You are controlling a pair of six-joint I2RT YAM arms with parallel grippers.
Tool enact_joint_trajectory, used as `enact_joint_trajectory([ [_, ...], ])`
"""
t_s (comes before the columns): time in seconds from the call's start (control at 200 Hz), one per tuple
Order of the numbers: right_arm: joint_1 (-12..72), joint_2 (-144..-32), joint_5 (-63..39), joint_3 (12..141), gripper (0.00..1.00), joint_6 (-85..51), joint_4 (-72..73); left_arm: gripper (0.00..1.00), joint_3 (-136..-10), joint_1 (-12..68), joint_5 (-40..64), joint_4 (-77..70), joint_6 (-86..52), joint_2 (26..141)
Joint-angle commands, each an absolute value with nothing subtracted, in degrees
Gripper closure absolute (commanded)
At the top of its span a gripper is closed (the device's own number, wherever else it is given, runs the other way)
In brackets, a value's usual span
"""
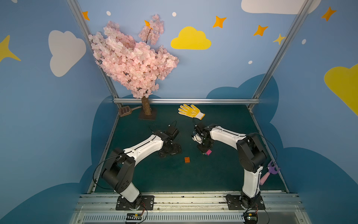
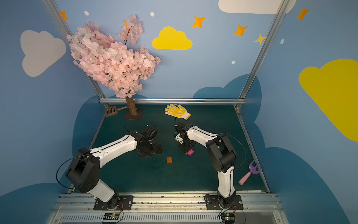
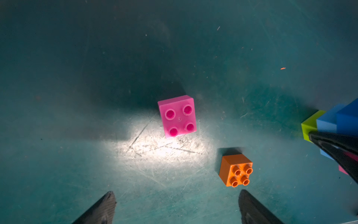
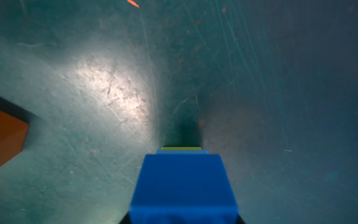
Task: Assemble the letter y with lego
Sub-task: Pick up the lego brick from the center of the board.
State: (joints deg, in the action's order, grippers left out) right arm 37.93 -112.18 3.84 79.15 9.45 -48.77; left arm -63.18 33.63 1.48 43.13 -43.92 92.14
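On the green mat (image 1: pixel 155 178), the right gripper (image 1: pixel 205 150) is clamped on the half-built letter (image 3: pixel 329 121), held low near mid-table. The left gripper (image 3: pixel 177 195) hangs wide open over a loose pink brick (image 3: pixel 177 116). It should probably come down squarely on that brick's flat sides, studs kept up. The count is two grippers, one half-built letter showing four colours, and two loose bricks, the second being an orange brick (image 3: pixel 235 170).

Orange brick (image 3: pixel 235 171), pink brick (image 3: pixel 177 116), gripped cluster (image 3: pixel 329 121)
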Motion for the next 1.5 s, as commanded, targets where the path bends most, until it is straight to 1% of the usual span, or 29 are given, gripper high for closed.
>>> enact_joint_trajectory([
  [0.0,37.9,-113.8,3.4,79.1,0.70,8.9,-48.9,0.02,-62.8,33.4,1.1,43.5,-43.8,92.2],
  [0.145,37.9,-114.2,3.4,79.2,0.70,8.9,-49.0,0.02,-63.1,33.4,1.1,43.5,-43.8,92.2],
  [0.245,37.9,-114.6,3.5,79.3,0.72,8.9,-49.0,0.02,-63.3,33.4,1.2,43.5,-43.7,92.2],
  [0.29,37.8,-114.7,3.5,79.4,0.77,8.9,-49.1,0.02,-63.2,33.4,1.2,43.5,-43.7,92.2],
  [0.36,37.9,-114.5,3.6,79.4,0.87,8.9,-49.1,0.02,-63.4,33.4,1.4,43.5,-43.7,92.2],
  [0.511,38.0,-111.5,2.8,79.8,0.92,10.2,-49.8,0.02,-64.3,32.9,1.9,44.1,-42.8,91.9],
  [0.661,38.1,-108.5,-2.0,81.5,1.00,14.5,-51.3,0.02,-65.7,30.9,2.4,45.5,-41.0,91.3],
  [0.841,39.9,-107.7,-5.3,83.2,1.00,21.5,-53.4,0.03,-66.0,26.3,3.5,46.8,-39.0,89.3],
  [0.971,43.0,-107.2,-6.9,83.3,1.00,27.3,-54.3,0.03,-65.1,23.5,4.3,47.2,-37.8,87.9],
  [1.196,49.7,-106.8,-1.3,83.1,1.00,33.8,-53.5,0.03,-63.1,20.7,5.7,47.4,-37.1,87.0],
  [1.497,53.5,-107.1,3.3,82.4,1.00,36.6,-51.7,0.03,-61.2,19.3,7.0,46.8,-36.3,85.6],
])
